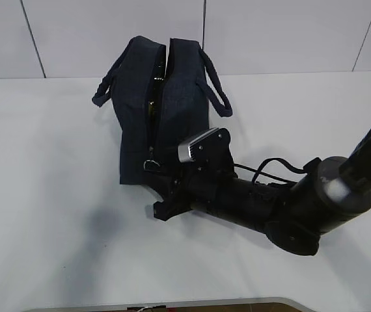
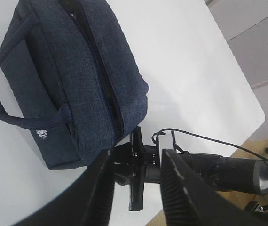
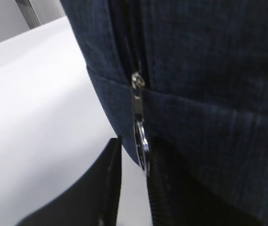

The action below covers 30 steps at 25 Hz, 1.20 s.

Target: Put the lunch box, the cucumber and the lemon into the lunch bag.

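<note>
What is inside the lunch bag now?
Through the open slit on top of the lunch bag, only a dark, glossy green shape shows, possibly the cucumber. The fabric covers the rest, so the lunch box and the lemon cannot be confirmed.

Right arm stretched low, right gripper (image 3: 133, 181) jaws narrowly parted, a ring pull between them. Left gripper (image 2: 136, 188) raised, jaws partly apart, nothing between.

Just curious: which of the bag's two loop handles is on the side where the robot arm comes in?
The right-hand handle of the lunch bag; the other handle hangs over the arm-free side.
</note>
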Available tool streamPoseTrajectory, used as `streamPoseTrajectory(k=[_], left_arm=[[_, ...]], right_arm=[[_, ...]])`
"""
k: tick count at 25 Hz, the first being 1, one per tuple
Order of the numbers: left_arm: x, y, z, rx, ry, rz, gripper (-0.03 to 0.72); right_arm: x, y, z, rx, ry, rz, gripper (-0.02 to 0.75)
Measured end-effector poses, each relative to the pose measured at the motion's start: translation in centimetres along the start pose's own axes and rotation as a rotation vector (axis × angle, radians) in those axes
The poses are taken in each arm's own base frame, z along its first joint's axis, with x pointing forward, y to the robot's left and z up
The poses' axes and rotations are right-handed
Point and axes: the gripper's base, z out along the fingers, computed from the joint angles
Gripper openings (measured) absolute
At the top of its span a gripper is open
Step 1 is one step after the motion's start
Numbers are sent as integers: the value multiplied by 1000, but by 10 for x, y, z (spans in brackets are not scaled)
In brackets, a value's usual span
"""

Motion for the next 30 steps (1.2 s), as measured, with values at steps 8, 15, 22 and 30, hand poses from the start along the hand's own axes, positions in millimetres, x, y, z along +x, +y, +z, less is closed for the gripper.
streamPoseTrajectory(k=[8, 15, 22, 30], left_arm=[[0, 0, 0, -2, 0, 1, 238], [0, 0, 0, -5, 1, 2, 238], [2, 9, -1, -104, 18, 21, 238], [30, 39, 28, -168, 169, -52, 238]], right_arm=[[2, -1, 0, 7, 21, 28, 5], [3, 1, 0, -10, 32, 99, 5], [-18, 6, -6, -21, 68, 71, 5], [-48, 10, -17, 5, 122, 33, 5]])
